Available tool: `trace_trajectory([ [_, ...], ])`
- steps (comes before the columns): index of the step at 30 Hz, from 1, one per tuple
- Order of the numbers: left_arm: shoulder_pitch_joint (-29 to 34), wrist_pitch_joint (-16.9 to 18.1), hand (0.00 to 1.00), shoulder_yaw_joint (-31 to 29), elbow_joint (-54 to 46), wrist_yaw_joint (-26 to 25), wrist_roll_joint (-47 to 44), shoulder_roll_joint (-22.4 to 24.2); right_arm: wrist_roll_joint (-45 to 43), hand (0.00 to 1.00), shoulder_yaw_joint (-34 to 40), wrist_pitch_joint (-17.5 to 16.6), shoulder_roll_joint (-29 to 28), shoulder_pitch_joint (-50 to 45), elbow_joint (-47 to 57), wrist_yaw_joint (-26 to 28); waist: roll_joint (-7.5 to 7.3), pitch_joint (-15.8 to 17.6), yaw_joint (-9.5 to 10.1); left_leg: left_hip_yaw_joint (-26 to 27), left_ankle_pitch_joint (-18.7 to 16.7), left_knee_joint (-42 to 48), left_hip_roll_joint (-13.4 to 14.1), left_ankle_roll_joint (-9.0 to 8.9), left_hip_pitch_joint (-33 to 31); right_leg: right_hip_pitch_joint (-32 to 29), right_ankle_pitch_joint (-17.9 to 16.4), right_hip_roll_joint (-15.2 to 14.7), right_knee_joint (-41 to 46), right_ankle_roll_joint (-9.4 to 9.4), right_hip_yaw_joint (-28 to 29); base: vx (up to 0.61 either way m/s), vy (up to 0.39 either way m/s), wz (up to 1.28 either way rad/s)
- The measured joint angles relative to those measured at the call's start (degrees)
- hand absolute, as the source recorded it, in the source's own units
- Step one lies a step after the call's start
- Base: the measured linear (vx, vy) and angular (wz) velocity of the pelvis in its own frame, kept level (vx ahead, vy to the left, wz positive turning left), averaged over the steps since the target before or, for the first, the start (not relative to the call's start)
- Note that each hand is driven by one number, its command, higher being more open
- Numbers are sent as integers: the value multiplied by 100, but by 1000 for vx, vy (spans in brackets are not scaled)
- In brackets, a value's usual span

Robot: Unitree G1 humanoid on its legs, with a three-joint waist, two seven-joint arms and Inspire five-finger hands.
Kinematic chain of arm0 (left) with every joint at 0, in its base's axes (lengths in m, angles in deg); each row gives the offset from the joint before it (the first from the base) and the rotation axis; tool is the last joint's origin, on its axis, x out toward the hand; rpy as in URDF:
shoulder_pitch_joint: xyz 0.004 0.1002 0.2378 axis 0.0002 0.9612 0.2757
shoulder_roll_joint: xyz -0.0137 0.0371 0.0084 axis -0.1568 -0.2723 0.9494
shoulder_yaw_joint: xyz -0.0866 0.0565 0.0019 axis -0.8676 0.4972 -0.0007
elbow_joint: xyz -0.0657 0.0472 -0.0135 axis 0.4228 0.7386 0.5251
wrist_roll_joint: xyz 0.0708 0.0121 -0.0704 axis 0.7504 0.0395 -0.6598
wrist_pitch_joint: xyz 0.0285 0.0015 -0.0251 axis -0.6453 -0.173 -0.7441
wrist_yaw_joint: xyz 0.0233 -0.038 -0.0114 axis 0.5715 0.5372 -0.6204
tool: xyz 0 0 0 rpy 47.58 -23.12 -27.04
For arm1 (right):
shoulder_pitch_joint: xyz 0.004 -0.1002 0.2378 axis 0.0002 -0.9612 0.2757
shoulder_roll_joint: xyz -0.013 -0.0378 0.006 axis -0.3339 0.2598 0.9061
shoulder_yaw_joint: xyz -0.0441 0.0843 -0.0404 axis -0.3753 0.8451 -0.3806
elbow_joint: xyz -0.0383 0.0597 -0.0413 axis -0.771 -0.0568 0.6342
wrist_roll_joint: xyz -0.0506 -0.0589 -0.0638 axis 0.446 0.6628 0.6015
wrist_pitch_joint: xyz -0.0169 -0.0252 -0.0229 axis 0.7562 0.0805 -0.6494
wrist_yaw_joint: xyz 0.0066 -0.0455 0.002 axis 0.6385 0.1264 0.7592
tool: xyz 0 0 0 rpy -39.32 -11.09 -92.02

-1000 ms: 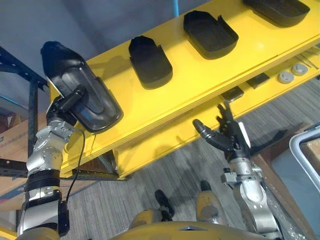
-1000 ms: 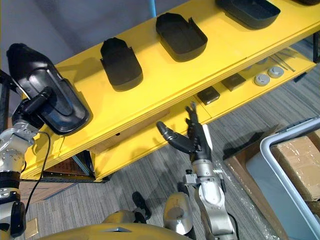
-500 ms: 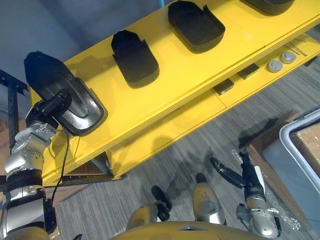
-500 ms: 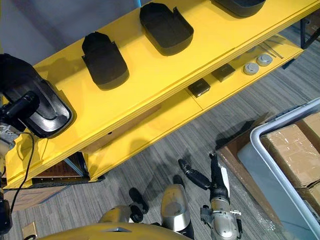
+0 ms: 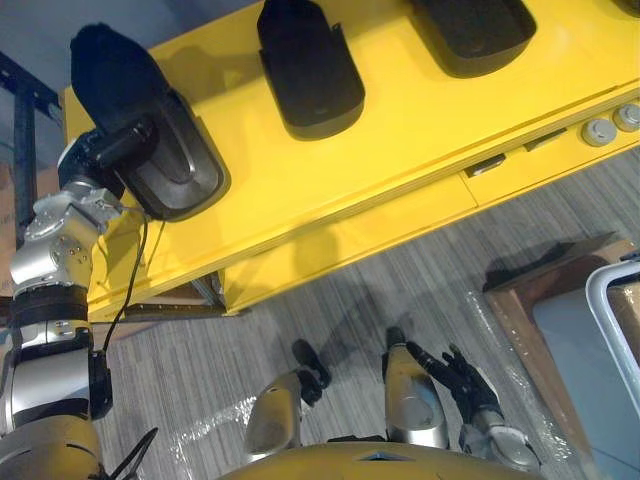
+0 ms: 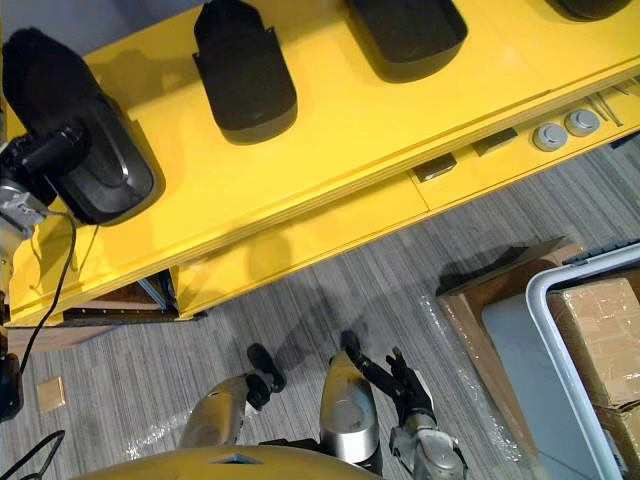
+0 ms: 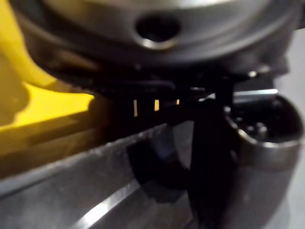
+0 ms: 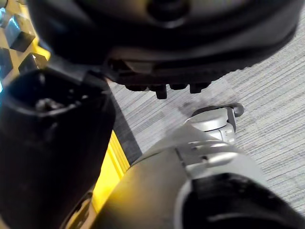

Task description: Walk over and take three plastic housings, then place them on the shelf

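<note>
A glossy black plastic housing [image 5: 175, 165] lies tilted over the left end of the yellow shelf [image 5: 400, 130]. My left hand [image 5: 120, 148] is shut on its rim, thumb curled over the edge. Close past that hand, the left wrist view has the yellow shelf [image 7: 43, 109] beside the dark housing. Further right on the shelf top rest three more black housings, one [image 5: 310, 65] in the middle and two [image 5: 470, 30] beyond it. My right hand [image 5: 465, 380] hangs low above the floor with its fingers spread and nothing in it.
Small round grey parts [image 6: 550, 135] and flat dark pieces lie on the lower shelf level. A grey bin [image 6: 560, 330] with cardboard boxes [image 6: 600, 310] stands at the right on a wooden base [image 5: 540, 290]. Grey carpet runs between me and the shelf.
My right hand has dropped from shelf height down to my side. The left hand still holds the housing, now lower over the shelf's left end. The whole view has shifted.
</note>
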Motion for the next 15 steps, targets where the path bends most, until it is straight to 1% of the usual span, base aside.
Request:
trace_trajectory([
  [2,-235,-2,0,144,-157,-77,2,-4,-2,100,0,7,1,131,1,5,-52,92,81,-18,19,19,0,4,-81,-51,-13,-45,49,2,-93,1,-7,26],
  [4,-421,-5,0,219,-283,-129,4,-17,-25,100,-7,36,-7,211,21,-2,-106,148,111,-87,15,114,1,17,-227,-142,-63,-76,136,-9,-149,-7,-9,26],
  [5,-541,-14,0,244,-351,-184,20,-29,-51,100,-8,99,-8,268,31,-16,-139,174,163,-107,21,142,0,25,-303,-213,-75,-91,192,-8,-172,-1,-16,21],
  [6,-656,-40,100,267,-365,-237,22,-29,-52,100,0,140,-7,306,30,-34,-147,198,204,-136,34,211,19,48,-380,-234,-77,-91,198,-10,-213,13,-20,16],
  [10,-793,-146,100,289,-372,-360,266,-46,-227,100,9,218,-10,377,28,-69,-188,231,238,-152,9,334,60,38,-431,-228,-84,-94,214,-19,-259,10,-4,4],
  [12,-924,-231,100,292,-359,-449,712,-56,-226,100,16,223,-11,401,34,-82,-219,252,252,-149,-45,430,95,33,-448,-228,-105,-90,255,-26,-262,0,0,0],
  [15,-922,-249,100,309,-342,-473,1270,-59,-226,100,61,227,-11,399,31,-101,-224,261,239,-130,-160,535,125,4,-454,-228,-148,-90,299,-16,-237,-21,6,-8],
])
